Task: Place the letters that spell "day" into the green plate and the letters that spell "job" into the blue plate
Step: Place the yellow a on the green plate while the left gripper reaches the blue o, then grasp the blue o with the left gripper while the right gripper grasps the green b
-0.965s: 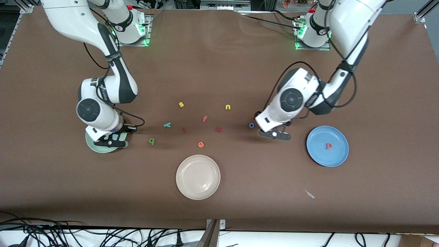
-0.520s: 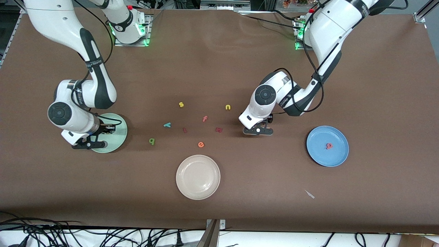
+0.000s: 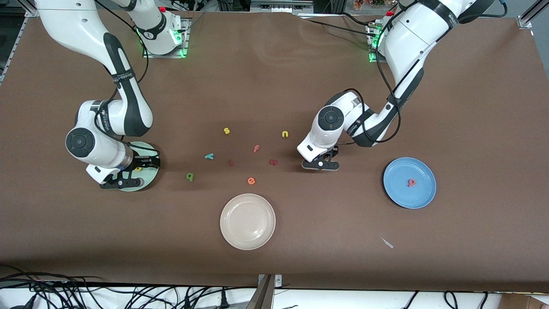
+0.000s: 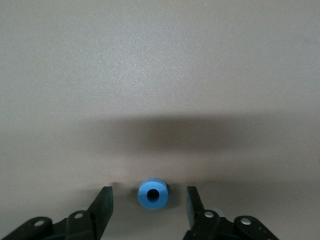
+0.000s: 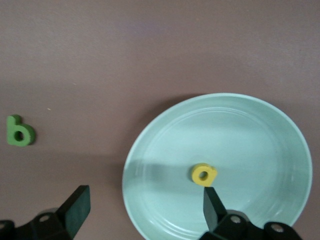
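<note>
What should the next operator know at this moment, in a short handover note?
Right hand: open over the green plate; the yellow d lies in the plate, free of the fingers.
Left hand: fingers astride the blue o on the table, gaps visible on both sides, not gripped yet.
Done: d in the green plate; pink b in the blue plate.
Left: green b and teal y to the green plate; o and j to the blue plate. I cannot pick out the j with certainty.
</note>
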### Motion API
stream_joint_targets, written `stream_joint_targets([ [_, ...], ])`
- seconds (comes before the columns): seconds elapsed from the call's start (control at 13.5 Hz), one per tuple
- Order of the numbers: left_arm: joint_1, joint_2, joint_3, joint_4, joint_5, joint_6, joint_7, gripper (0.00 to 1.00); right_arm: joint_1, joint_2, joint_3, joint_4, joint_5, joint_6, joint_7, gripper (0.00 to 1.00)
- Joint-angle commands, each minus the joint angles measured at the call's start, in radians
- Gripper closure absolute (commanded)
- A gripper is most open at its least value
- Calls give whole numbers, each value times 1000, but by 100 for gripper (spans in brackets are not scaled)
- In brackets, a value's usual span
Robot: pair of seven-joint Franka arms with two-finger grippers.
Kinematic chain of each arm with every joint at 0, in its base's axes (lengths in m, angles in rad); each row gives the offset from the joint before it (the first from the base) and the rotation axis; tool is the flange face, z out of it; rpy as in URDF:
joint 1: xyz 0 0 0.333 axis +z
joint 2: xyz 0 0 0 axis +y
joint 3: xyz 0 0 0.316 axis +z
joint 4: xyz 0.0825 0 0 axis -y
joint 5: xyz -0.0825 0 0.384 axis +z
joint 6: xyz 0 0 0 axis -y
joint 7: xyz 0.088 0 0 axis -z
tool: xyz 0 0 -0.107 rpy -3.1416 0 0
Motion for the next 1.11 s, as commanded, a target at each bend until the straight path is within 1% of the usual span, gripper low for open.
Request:
stream_joint_targets([
  [0.0, -6, 20, 5, 2, 44, 18, -26, 41, -3, 4, 50, 29, 15, -22, 112, 0],
  [0.07, -6, 20, 5, 2, 44, 18, -26, 77, -3, 5, 67, 30, 15, -19, 144, 0],
  [0.15, -5, 18, 5, 2, 44, 18, -26, 97, -3, 11, 79, 36, 15, -16, 166, 0],
  [0.22, 0, 15, 5, 3, 44, 16, -26, 100, -3, 27, 93, 53, 15, -18, 193, 0],
  [0.37, 3, 7, 4, 6, 43, 5, -25, 100, 1, 56, 128, 90, 13, -16, 262, 0],
  [0.45, 11, -8, 4, 6, 43, 1, -19, 100, 11, 82, 134, 116, 15, -16, 297, 0],
  [0.52, 14, -31, 4, 10, 43, -33, -16, 100, 23, 93, 134, 131, 13, -16, 324, 0],
  [0.67, 14, -60, 2, 48, 41, -129, -11, 100, 41, 108, 134, 147, 13, -15, 356, 0],
  [0.82, 32, -63, 2, 115, 26, -217, 48, 100, 50, 148, 134, 185, 13, -13, 367, 0],
  [0.89, 44, -57, 2, 140, 25, -241, 82, 100, 52, 174, 134, 210, 13, -13, 365, 0],
  [1.04, 81, -55, 2, 148, 25, -246, 137, 100, 52, 209, 134, 236, 8, -12, 365, 0],
])
